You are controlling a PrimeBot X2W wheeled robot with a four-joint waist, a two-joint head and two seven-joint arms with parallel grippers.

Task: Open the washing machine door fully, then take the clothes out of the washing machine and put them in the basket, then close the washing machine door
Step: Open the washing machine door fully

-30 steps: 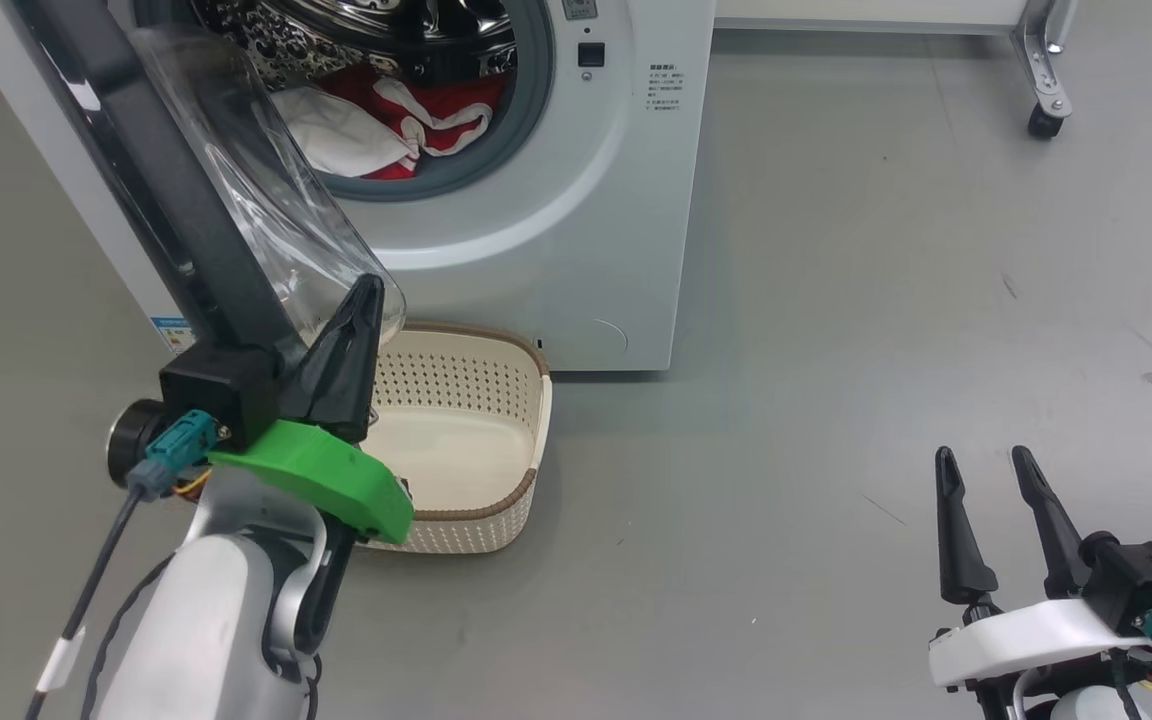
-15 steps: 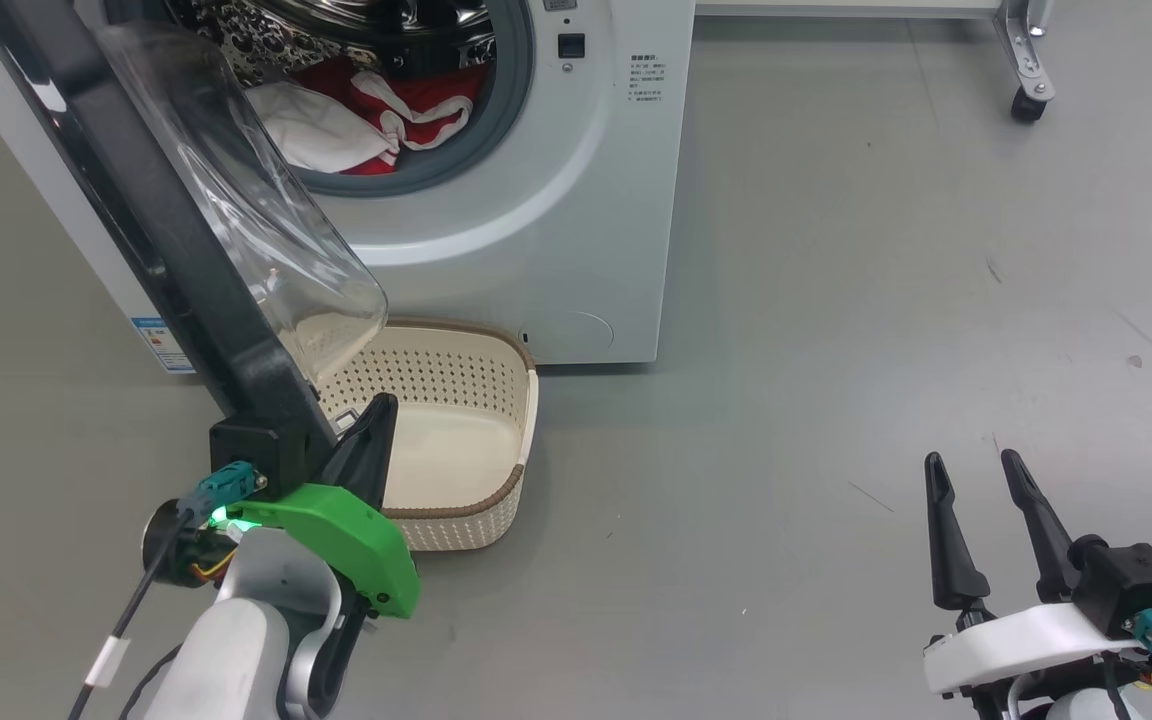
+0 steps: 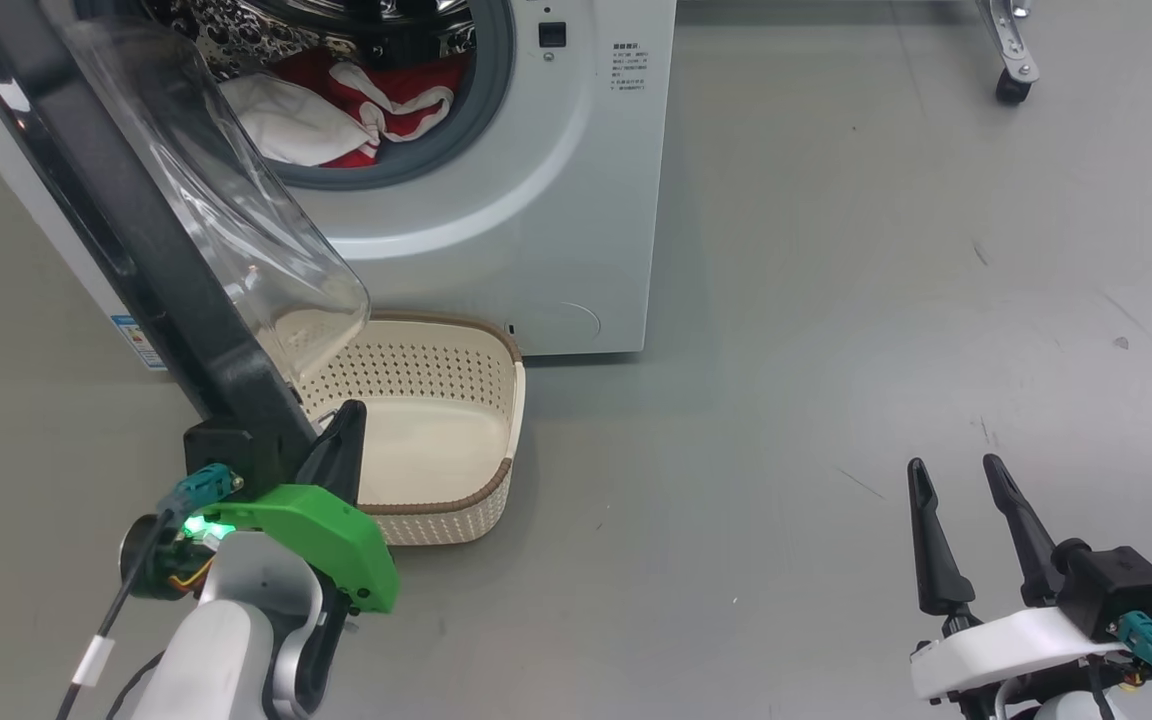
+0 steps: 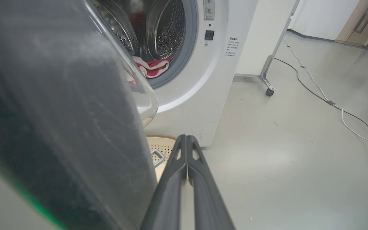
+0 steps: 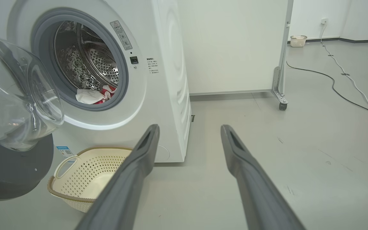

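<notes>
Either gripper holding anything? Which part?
Nothing held: the left gripper has its jaws shut on nothing, beside the washing machine door rim; the right gripper has its jaws open over the floor.

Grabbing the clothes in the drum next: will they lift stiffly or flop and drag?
The clothes look crumpled, so probably limp: they'd drape and trail. Red and white pieces lie intertwined, so one pull may bring several. They lie against the grey rubber ring, which might catch them.

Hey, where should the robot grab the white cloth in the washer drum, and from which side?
Probably the white cloth by its bunched fold resting at the grey ring, nearest the opening. Come straight in from the front, right of the open door, with the open right gripper.
</notes>
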